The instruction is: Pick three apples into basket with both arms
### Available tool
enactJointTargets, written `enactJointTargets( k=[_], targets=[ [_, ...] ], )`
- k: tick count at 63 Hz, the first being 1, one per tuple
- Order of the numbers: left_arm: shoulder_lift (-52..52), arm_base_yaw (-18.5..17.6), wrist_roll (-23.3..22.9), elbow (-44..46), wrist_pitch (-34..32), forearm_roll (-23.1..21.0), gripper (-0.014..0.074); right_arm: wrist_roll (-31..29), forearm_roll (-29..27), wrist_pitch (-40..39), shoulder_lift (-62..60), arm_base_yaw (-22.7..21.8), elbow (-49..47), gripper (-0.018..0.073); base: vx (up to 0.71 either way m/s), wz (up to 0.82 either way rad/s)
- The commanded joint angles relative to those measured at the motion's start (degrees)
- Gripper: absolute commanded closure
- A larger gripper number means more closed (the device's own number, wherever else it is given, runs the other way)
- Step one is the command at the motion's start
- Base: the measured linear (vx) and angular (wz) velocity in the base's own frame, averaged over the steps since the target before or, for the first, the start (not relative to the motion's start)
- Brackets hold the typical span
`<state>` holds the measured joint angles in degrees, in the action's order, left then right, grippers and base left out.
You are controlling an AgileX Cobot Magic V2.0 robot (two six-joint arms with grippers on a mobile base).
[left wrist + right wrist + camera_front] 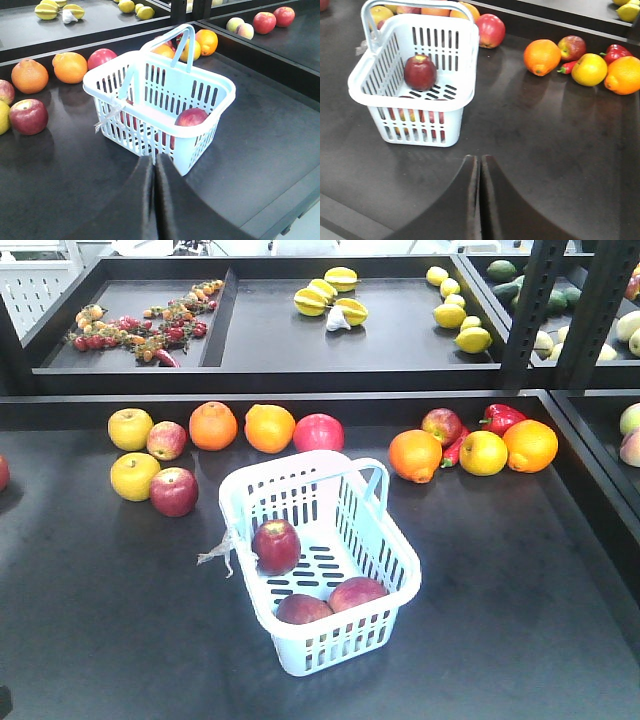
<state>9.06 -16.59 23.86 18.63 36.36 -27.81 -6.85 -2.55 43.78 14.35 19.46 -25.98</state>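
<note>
Three apples (276, 545) lay inside basket (400, 580): one at far side, two against near wall; task judged complete. Left gripper (153, 159) fingers closed, empty, hovering well away from basket. Right gripper (480, 160) likewise closed, empty, beside basket, apart from it.

Left gripper (154, 160) and right gripper (480, 162) both hang with jaws pressed together, holding nothing, tips pointing away.

The pale blue slotted basket (385, 570) stands upright on the dark shelf, its hoop handle raised and a clear plastic scrap tied at one corner. Three dark red apples (276, 545) lie inside: one alone, two touching by the near wall.
</note>
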Motion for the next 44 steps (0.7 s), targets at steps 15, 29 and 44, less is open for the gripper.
enactJointTargets(
  k=[15,29,44],
  targets=[
    [0.81,-0.08,-0.59,1.49,-3.98,-1.69,0.0603,0.36,1.0,-0.86,0.6,-0.34,-1.42,0.0561,0.0,0.0],
    [0.81,-0.08,-0.59,1.49,-3.98,-1.69,0.0603,0.36,1.0,-0.86,0.6,-0.34,-1.42,0.0561,0.0,0.0],
    [0.81,-0.08,-0.59,1.49,-3.98,-1.69,0.0603,0.36,1.0,-0.86,0.6,-0.34,-1.42,0.0561,0.0,0.0]
  ],
)
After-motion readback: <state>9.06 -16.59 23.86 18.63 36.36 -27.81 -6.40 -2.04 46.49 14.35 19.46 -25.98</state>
